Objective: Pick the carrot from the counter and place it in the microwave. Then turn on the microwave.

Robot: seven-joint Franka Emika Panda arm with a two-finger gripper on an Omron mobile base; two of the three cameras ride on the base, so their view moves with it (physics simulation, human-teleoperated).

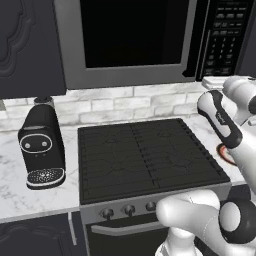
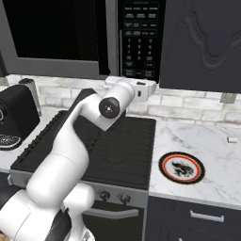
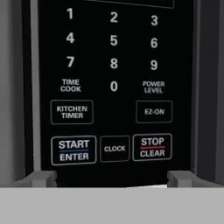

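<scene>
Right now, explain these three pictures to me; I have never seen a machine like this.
A white robot arm stands before a kitchen stove. Two pictures look over it from cameras behind it, left and right. The third comes from a camera on its hand, facing the microwave button panel. The gripper, its two-fingered hand, is open and holds nothing; its tips frame the bottom row of buttons, START/ENTER at the left. On the white counter lie a red-rimmed plate and a black coffee machine.
</scene>
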